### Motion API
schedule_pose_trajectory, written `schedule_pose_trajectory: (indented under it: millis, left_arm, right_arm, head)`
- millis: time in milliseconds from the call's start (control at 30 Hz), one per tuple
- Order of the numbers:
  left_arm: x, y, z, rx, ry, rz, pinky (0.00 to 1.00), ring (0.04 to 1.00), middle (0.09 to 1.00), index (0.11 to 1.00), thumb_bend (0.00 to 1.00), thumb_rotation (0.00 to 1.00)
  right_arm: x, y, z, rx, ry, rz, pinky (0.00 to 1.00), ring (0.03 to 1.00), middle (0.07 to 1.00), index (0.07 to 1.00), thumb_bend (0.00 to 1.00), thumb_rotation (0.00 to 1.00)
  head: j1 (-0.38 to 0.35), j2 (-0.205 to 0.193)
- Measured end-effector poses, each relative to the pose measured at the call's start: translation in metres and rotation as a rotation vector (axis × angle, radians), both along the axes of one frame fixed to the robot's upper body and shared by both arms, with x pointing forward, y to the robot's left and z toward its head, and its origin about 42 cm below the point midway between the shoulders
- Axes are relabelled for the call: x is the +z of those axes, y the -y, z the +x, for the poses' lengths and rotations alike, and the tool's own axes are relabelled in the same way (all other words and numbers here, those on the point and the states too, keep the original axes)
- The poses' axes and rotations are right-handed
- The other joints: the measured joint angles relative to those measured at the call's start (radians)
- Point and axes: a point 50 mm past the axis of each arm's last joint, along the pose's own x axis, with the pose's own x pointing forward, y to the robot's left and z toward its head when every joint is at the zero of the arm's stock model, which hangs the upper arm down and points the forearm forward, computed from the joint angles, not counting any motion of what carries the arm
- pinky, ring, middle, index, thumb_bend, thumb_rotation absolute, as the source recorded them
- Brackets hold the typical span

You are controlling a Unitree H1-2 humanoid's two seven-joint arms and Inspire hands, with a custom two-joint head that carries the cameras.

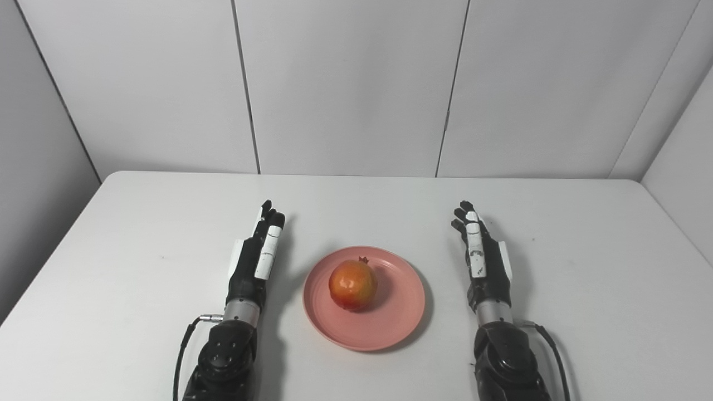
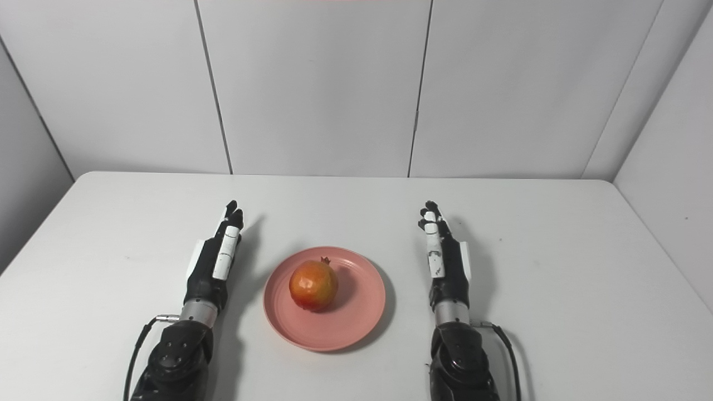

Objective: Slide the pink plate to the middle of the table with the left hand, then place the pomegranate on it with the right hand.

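Observation:
A pink plate (image 1: 390,326) lies on the white table (image 1: 139,250) near its front middle. An orange-red pomegranate (image 1: 352,285) sits on the plate, slightly left of its centre, with its crown pointing away. My left hand (image 1: 258,258) rests to the left of the plate, fingers stretched straight forward, holding nothing. On the other side, my right hand (image 1: 482,257) lies the same way, flat and open, a short gap from the plate's rim. Neither hand touches the plate or the fruit.
White wall panels (image 1: 345,83) close off the table's far edge and both sides. Black cables (image 1: 184,340) loop beside each wrist at the front edge.

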Motion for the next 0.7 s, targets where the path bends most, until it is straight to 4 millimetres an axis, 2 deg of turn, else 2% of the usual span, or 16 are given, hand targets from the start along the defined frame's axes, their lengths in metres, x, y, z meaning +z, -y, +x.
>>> schedule_pose_trajectory:
  millis: [500,700]
  left_arm:
    - [-0.0011,0.0066,-0.0018,0.025,0.03,0.009,1.0,1.0,1.0,1.0,0.9,1.0]
    - [-0.0028,0.0095,-0.0045,0.027,0.036,0.002,1.0,1.0,1.0,1.0,0.87,1.0]
  right_arm:
    - [0.0003,-0.0008,0.0002,0.025,0.0,0.07,1.0,0.946,0.947,0.952,0.84,1.0]
    - [0.0004,-0.0033,-0.0002,0.05,-0.011,0.066,1.0,0.946,0.947,0.943,0.82,1.0]
  head:
    - [0.0,0.0]
    - [0.0,0.002]
